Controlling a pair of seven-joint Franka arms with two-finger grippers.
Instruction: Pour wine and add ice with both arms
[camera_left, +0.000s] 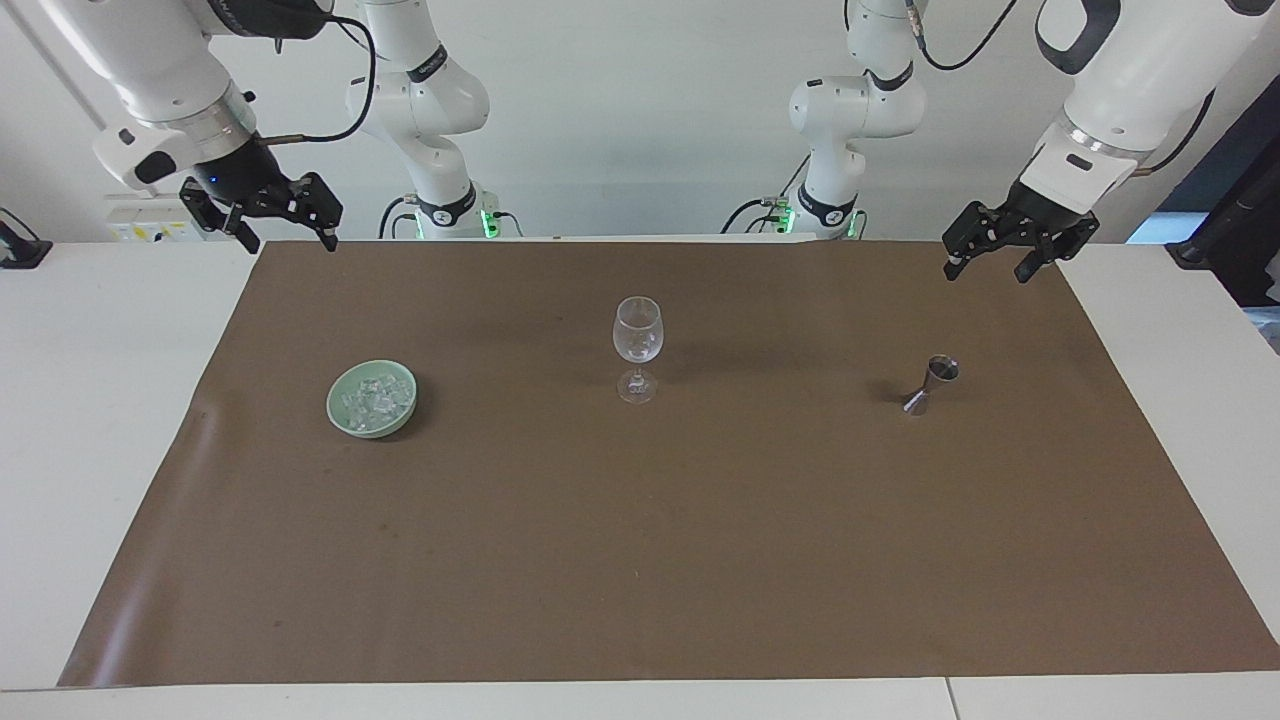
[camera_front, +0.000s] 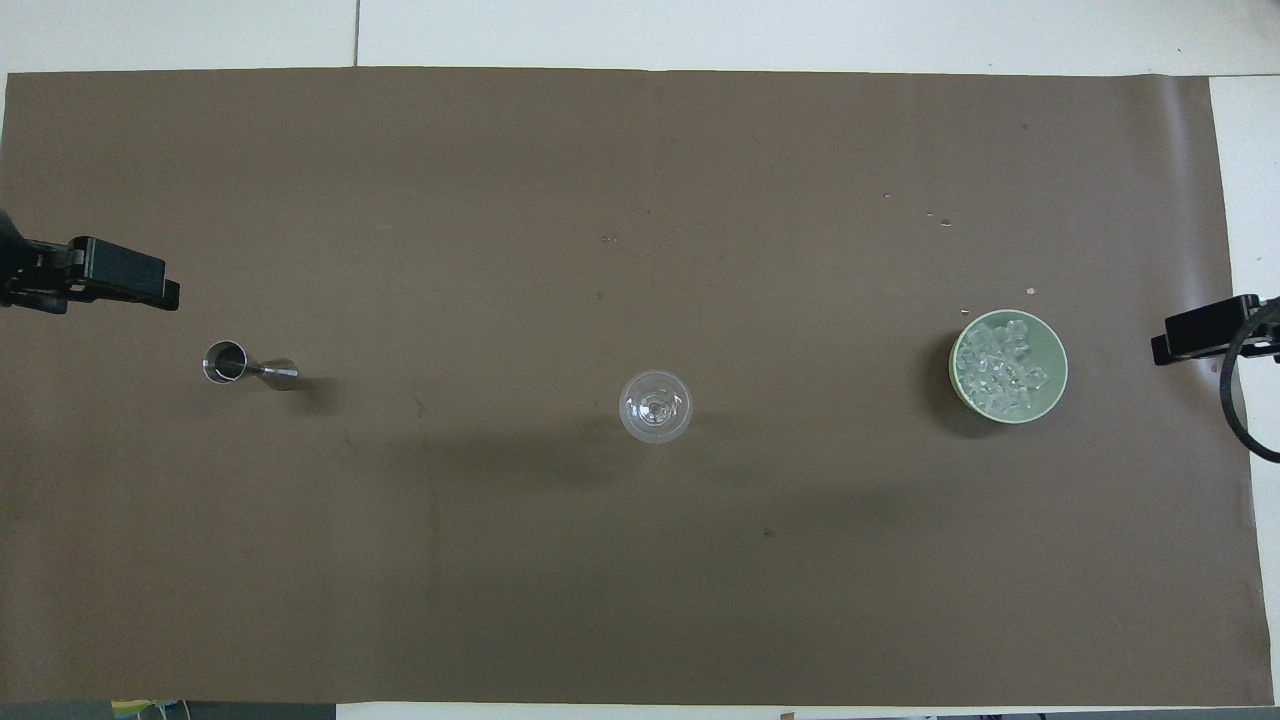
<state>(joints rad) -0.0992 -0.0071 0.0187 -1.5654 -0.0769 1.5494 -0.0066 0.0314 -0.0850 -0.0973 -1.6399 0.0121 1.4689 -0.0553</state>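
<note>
The ice (camera_left: 373, 402) lies heaped in a green bowl (camera_left: 340, 415) on the brown mat (camera_left: 640, 560), toward my right arm's end of the table. The glass (camera_left: 637, 345) stands upright mid-mat, well apart from the bowl. A steel jigger (camera_left: 932, 384) stands toward my left arm's end. My right gripper (camera_left: 285, 232) hangs in the air over the middle of the mat's right end, fingers spread, holding nothing. My left gripper (camera_left: 988, 262) hangs about midway along the mat's left end, also spread and empty.
</note>
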